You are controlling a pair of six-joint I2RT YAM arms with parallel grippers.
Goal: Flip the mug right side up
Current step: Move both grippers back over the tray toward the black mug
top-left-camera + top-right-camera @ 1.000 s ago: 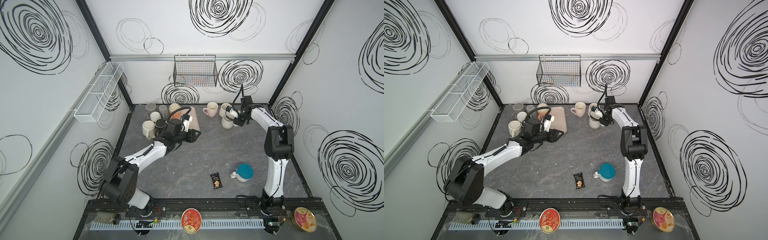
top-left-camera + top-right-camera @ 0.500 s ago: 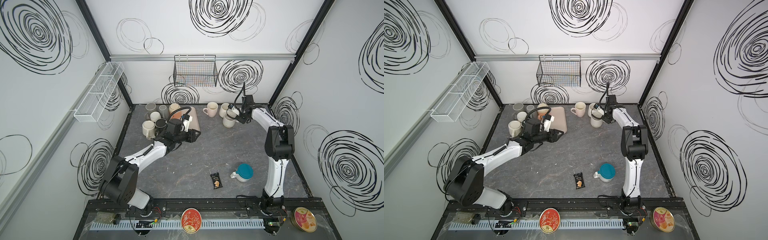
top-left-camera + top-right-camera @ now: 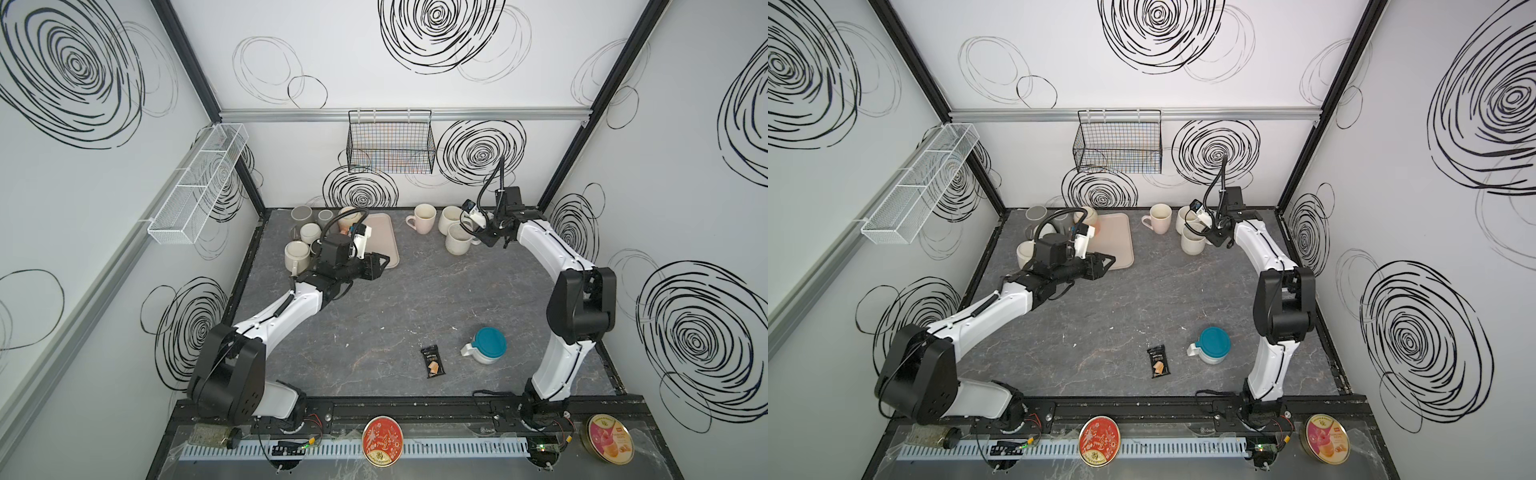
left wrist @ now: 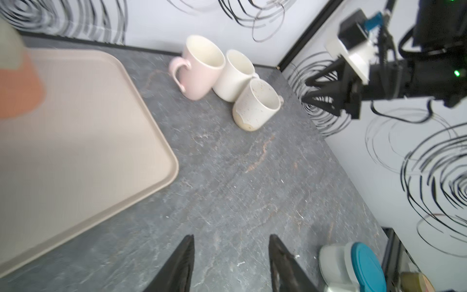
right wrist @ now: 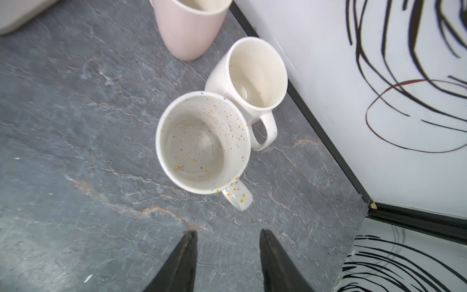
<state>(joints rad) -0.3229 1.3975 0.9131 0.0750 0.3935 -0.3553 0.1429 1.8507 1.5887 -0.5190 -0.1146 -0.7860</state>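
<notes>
The speckled cream mug stands mouth up on the grey table at the back right, seen in both top views. Its handle points toward my right gripper. That gripper is open and empty, a short way behind the handle without touching it. My left gripper is open with only bare table between its fingers, and it hovers by the near corner of the beige tray. A white mug with a flat teal top stands at the front right.
A pink mug and a plain cream mug stand upright beside the speckled one, close to the back wall. Several mugs cluster at the back left. A dark snack packet lies near the front. A wire basket hangs on the back wall.
My right gripper has risen beside the speckled mug, which has stayed in place. The left arm has hardly moved.
</notes>
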